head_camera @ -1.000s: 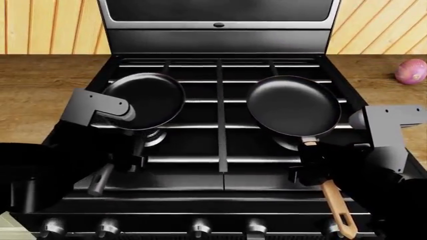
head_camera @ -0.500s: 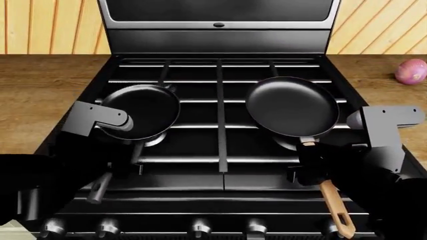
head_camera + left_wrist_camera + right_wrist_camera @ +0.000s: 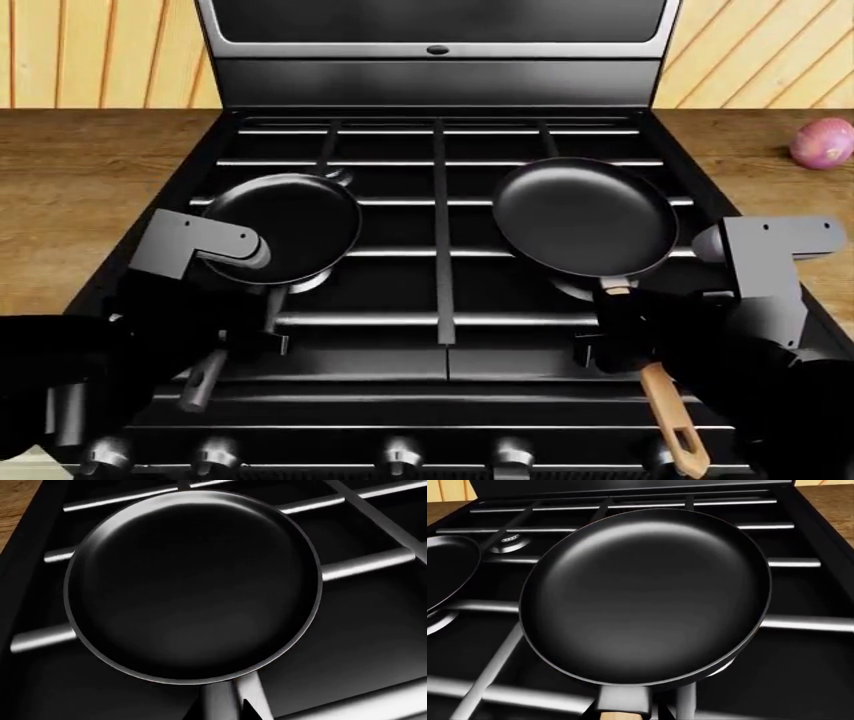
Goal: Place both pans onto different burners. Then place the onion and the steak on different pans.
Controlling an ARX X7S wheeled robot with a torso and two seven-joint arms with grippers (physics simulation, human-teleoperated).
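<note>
— Our grey-handled pan [image 3: 283, 225] has sunk onto the front-left burner [image 3: 310, 277] since a second ago — looks placed.
— And the wooden-handled pan [image 3: 585, 220]?
— Barely shifted, over the front-right burner. The right hand grips its handle; whether the left hand grips the grey one, we cannot tell. The onion [image 3: 822, 142] waits on the desk [image 3: 80, 180].

Two pans [image 3: 283, 225] [image 3: 585, 218] side by side, one on the stove [image 3: 441, 290], one held just above it

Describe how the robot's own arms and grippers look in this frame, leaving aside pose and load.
In the head view both arms are boxy, matte black rendered links. Each carries an angular grey bracket-like block near the wrist, with a rounded grey cylinder stub on its inner side: left arm, right arm. The left gripper and right gripper are black and blend into the dark stove. No cables, markings or labels show.
</note>
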